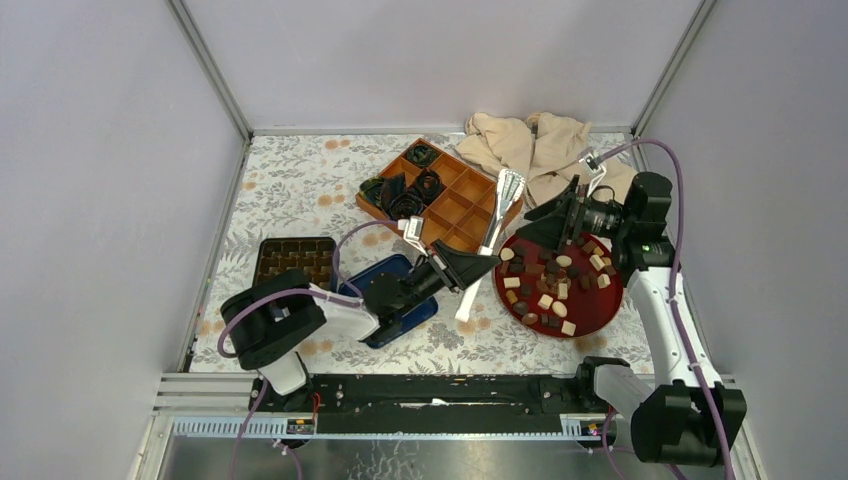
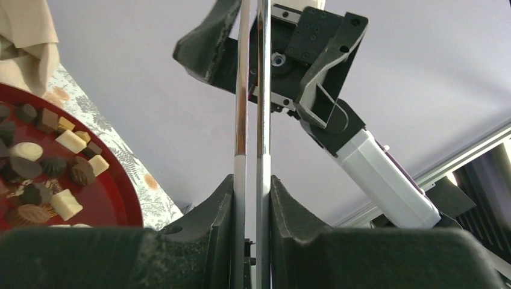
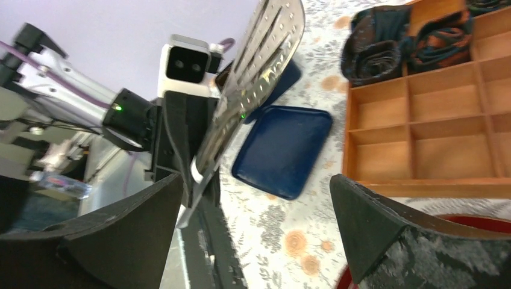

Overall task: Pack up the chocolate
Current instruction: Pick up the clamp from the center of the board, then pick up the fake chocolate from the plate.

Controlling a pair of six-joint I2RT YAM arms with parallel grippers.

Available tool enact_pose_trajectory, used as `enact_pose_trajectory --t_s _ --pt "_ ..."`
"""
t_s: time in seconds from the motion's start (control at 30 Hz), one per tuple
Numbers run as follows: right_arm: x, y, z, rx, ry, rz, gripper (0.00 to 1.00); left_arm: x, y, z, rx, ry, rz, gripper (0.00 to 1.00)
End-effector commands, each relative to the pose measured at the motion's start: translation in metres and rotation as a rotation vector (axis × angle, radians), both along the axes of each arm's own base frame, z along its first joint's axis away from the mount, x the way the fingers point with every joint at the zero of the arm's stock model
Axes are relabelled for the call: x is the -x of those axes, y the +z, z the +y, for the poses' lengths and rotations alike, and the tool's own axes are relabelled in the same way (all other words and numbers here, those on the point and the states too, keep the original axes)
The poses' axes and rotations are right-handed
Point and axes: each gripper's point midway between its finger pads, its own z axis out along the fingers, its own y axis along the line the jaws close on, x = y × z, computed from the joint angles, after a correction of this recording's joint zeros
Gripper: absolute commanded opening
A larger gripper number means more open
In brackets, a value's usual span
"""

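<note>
Floral tablecloth (image 1: 300, 190) covers the table between pale walls. At centre, the left gripper (image 1: 462, 268) is clamped on the white handles of metal tongs (image 1: 500, 205). Both arms of the tongs are pinched nearly together between its fingers (image 2: 289, 211), and the perforated blades reach away from the fingertips above the edge of a wooden box (image 1: 455, 210). The right gripper (image 1: 562, 218) hangs with its fingers spread wide, holding nothing, facing the tongs. The chocolate (image 1: 548, 285), in dark, brown and cream pieces, lies scattered on a red plate (image 1: 598, 312) just below the right fingers and beside the left ones. Dark fabric rolls (image 1: 408, 190) sit at the box's far-left end, left of the blades. A blue tray (image 3: 283, 150) lies behind the left fingers, under the wrist.
</note>
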Motion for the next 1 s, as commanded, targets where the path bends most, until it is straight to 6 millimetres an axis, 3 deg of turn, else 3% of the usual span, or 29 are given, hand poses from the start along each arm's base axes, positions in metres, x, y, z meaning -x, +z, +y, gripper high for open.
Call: enact_pose_trajectory --t_s 0.0,0.33,0.63,0.87,0.97 --pt "-0.004 -0.014 -0.019 0.13 -0.099 -0.066 1.0 0.004 0.025 0.024 0.08 0.011 -0.054 0.31" --pt "-0.035 -0.034 -0.068 0.264 -0.346 -0.03 1.0 0.009 -0.009 0.047 -0.148 -0.012 0.006 0.43" --pt "-0.055 -0.052 -0.107 0.372 -0.517 0.024 1.0 0.009 -0.054 0.07 -0.619 -0.03 0.074 0.43" --pt "-0.065 -0.064 -0.141 0.495 -0.647 0.038 1.0 0.033 -0.083 0.091 -1.017 -0.187 0.12 0.41" --pt "-0.069 -0.071 -0.156 0.562 -0.704 0.033 1.0 0.041 -0.085 0.092 -1.12 -0.239 0.14 0.41"
